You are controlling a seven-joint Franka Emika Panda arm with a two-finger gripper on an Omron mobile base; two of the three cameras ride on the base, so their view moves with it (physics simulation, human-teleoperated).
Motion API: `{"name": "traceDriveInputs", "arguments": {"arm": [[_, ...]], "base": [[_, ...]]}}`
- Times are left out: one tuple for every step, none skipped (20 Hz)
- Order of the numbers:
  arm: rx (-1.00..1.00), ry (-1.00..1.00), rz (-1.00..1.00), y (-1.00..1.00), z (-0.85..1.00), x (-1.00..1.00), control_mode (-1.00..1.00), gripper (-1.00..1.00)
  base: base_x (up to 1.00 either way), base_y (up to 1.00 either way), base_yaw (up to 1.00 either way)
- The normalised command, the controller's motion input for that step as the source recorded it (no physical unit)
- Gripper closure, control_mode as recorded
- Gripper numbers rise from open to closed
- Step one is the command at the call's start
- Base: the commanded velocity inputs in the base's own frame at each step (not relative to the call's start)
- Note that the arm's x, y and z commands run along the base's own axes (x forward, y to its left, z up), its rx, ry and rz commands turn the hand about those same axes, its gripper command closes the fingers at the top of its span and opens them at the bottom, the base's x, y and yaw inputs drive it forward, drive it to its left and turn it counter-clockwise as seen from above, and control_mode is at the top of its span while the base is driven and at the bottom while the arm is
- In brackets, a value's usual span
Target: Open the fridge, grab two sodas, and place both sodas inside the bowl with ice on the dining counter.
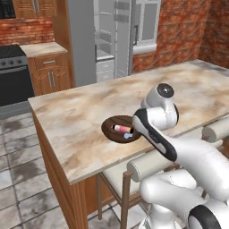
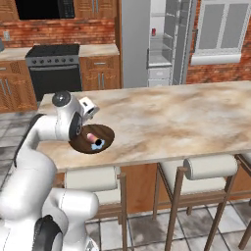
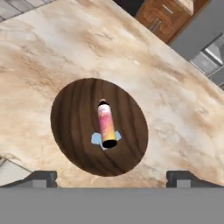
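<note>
Dining counter [image 3: 175, 109] top is beige veined marble, smooth, on a brown wood base. Bowl [image 3: 74, 113] is dark wood-grain, matt; the soda [image 3: 106, 124] in it looks like smooth pink-red metal. Fridge [image 1: 80, 40] matt grey, wall [image 1: 179, 27] rough red brick.

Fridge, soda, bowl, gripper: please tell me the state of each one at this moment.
Fridge: door open, glass shelves exposed.
Soda in the bowl: lying on its side, on the ice.
Second soda: standing on a fridge shelf.
Bowl: on the dining counter, near its edge.
Gripper: open, empty, above the bowl.
</note>
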Motion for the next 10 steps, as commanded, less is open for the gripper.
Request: {"name": "traceDriveInputs", "arguments": {"arm": [[0.43,-0.17,-0.08,-0.17,1.00,-0.47,-1.00,-1.00],[0.44,-0.17,-0.10,-0.16,1.00,-0.52,-1.00,-1.00],[0.43,-0.17,-0.14,-0.12,1.00,-0.57,-1.00,-1.00],[0.43,-0.18,-0.20,-0.04,0.95,-0.63,-1.00,-1.00],[0.44,-0.18,-0.21,-0.03,0.87,-0.70,-1.00,-1.00],[0.42,-0.18,-0.24,0.00,0.76,-0.77,-1.00,-1.00],[0.41,-0.20,-0.29,0.00,0.71,-0.85,-1.00,-1.00],[0.41,-0.20,-0.31,0.00,0.70,-0.85,-1.00,-1.00],[0.40,-0.19,-0.33,0.00,0.68,-0.88,-1.00,-1.00],[0.39,-0.18,-0.33,0.00,0.67,-0.91,-1.00,-1.00]], "base": [[0.00,0.00,0.00],[0.00,0.00,0.00],[0.00,0.00,0.00],[0.00,0.00,0.00],[0.00,0.00,0.00],[0.00,0.00,0.00],[0.00,0.00,0.00],[0.00,0.00,0.00],[0.00,0.00,0.00],[0.00,0.00,0.00]]}}
